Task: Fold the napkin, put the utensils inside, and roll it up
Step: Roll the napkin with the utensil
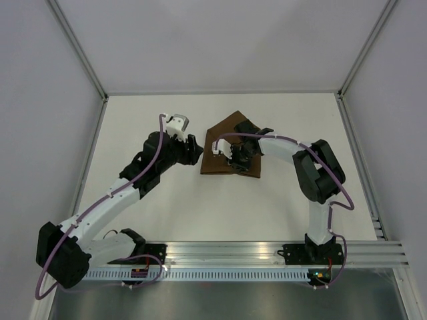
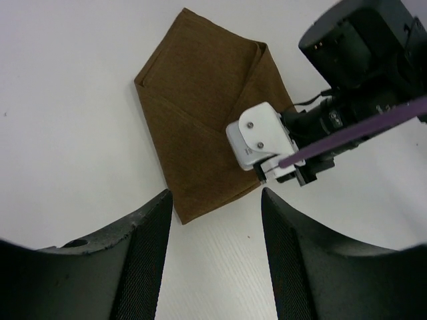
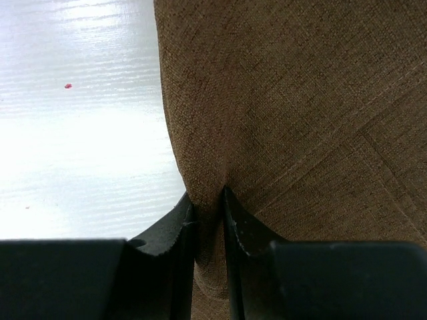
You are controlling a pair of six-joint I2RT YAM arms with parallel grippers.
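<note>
The napkin [image 1: 223, 135] lies folded on the white table [image 1: 280, 200], a dark-brown shape with diagonal creases [image 2: 193, 113]. My right gripper [image 1: 235, 160] sits on its near part. In the right wrist view the gripper [image 3: 208, 200] is shut on a pinched ridge of the napkin [image 3: 287, 100] at its left border. My left gripper [image 1: 198, 155] hovers just left of the cloth. It stands open [image 2: 215, 197] over bare table, with the cloth's corner just beyond its fingertips and nothing between them. No utensils show in any view.
Pale walls and metal frame posts [image 1: 80, 50] enclose the table on three sides. An aluminium rail [image 1: 267, 250] carrying both arm bases runs along the near edge. The right arm's wrist [image 2: 347, 100] with its purple cable hangs over the cloth's right side.
</note>
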